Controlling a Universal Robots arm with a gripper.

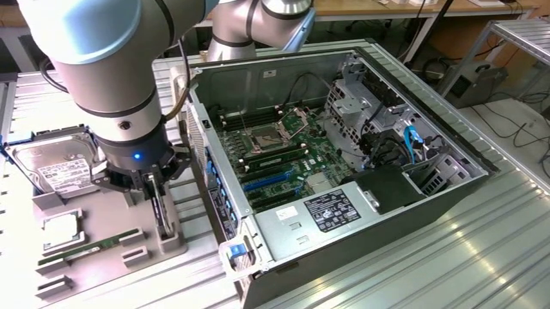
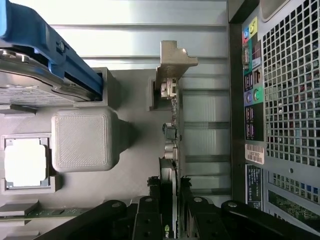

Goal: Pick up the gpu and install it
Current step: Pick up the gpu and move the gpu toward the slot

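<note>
My pincer (image 2: 170, 200) is clamped on the gpu (image 2: 170, 172), one finger pressed to each face. In the wrist view I see the card edge-on, so both faces are hidden and its near end is cut off behind my fingers (image 2: 150, 215). Its pale metal bracket (image 2: 172, 60) marks the far end. A small green mark on the card's edge between my fingers is too cropped to read.

In the exterior view my pincer (image 1: 153, 193) is down over the gpu (image 1: 161, 217), which stands upright on its edge in a slot of the grey tray (image 1: 103, 215), just beside the open computer case (image 1: 344, 161). My arm hides most of the card there.

On the same tray lie a hard drive (image 1: 56, 168), a square processor chip (image 1: 60, 230) and a green memory stick (image 1: 86, 250). The drive's white label carries print too small to read. The same goes for the black label (image 1: 331, 209) on the silver box inside the case, and for the barcode sticker (image 2: 255, 154) on the case's rear panel. The ribbed metal bench (image 1: 447, 257) carries everything.
</note>
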